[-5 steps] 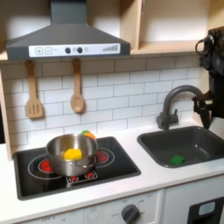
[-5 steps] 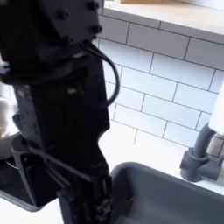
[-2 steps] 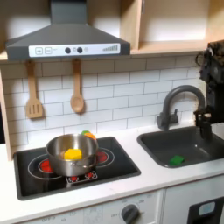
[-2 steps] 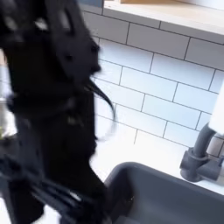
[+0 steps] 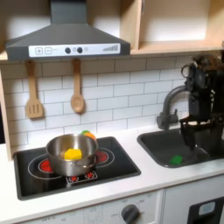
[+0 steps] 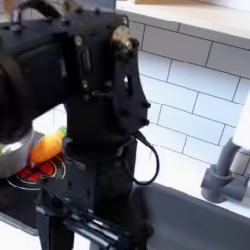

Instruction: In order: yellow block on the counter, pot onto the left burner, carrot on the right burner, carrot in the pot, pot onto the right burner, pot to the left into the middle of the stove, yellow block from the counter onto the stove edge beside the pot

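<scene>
Two red burners showed on the stove [image 5: 74,168], and the pot [image 5: 71,153] sat between them near its middle, with the yellow block [image 5: 73,154] inside. The carrot [image 6: 46,146] lay just behind the pot, beside its far rim, in the second exterior view. Open bench [image 5: 122,185] ran along the stove's front edge and between stove and sink [image 5: 179,144]. A small green piece [image 5: 177,159] lay in the sink. The arm [image 5: 202,101] stood over the sink by the tap [image 5: 175,101]; the jaws were wide open
</scene>
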### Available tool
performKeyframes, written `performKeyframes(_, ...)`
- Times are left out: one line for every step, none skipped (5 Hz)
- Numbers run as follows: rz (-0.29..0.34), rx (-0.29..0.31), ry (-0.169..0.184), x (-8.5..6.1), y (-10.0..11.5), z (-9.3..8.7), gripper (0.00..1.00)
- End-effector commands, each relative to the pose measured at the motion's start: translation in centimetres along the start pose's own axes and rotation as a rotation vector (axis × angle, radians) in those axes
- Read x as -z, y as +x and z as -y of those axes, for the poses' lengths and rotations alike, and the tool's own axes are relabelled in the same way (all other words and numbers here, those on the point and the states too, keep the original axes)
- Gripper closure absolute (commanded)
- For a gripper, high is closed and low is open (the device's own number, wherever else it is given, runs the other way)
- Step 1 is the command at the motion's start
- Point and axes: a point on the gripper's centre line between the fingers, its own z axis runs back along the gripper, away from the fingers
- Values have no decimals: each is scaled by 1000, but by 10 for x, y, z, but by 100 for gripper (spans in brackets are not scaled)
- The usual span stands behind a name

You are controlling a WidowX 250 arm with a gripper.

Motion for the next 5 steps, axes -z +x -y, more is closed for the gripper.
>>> performKeyframes(86, -240, 31, -19, 34, -34, 0)
performKeyframes(110, -326, 37, -26, 34, -48, 0)
performKeyframes(109, -315, 39, -25, 33, -47, 0)
performKeyframes(109, -321, 40, -25, 33, -47, 0)
performKeyframes(109, -321, 40, -25, 33, -47, 0)
